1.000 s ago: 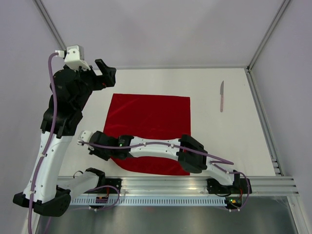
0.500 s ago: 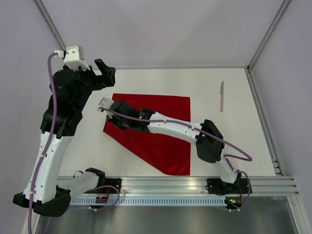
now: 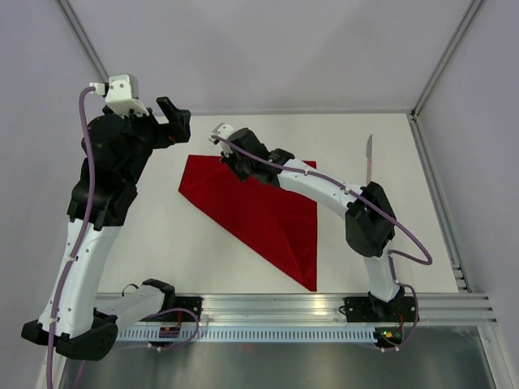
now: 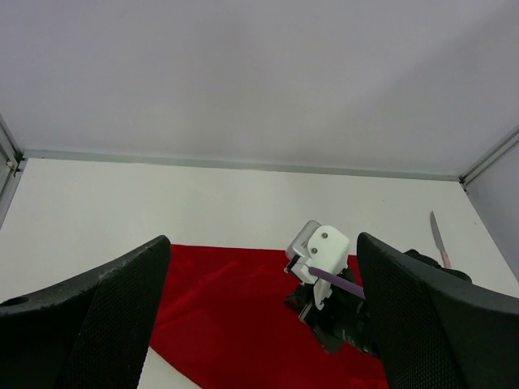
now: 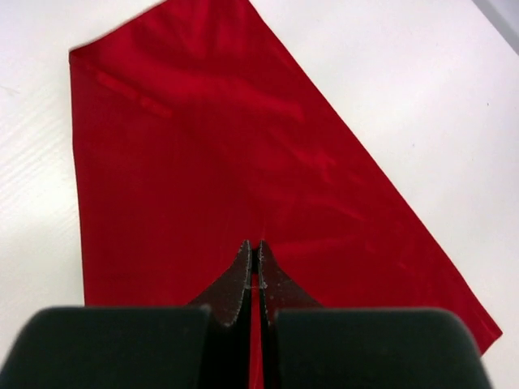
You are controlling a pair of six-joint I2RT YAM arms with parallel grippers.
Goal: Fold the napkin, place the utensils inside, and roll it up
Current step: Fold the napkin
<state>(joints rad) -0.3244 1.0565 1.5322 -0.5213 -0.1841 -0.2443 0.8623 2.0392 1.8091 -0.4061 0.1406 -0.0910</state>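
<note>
The red napkin (image 3: 268, 215) lies on the white table, one half still being folded diagonally over the other. My right gripper (image 3: 241, 168) is at its far left part, shut on a pinch of the cloth; in the right wrist view its jaws (image 5: 254, 247) are pressed together over the red fabric (image 5: 203, 146). My left gripper (image 3: 180, 115) is open and empty, raised beyond the napkin's far left corner. In the left wrist view its fingers (image 4: 97, 324) frame the napkin (image 4: 219, 308) and the right gripper (image 4: 340, 324). A knife (image 3: 369, 160) lies at the far right.
The knife also shows in the left wrist view (image 4: 439, 239), near the right wall. Grey walls close off the table at the back and sides. The right arm (image 3: 324, 190) arches over the napkin. An aluminium rail (image 3: 324, 308) runs along the near edge.
My right gripper has carried the napkin's near left corner from the front edge diagonally up to the far side, folding the flat square towards a triangle. The left arm has stayed put.
</note>
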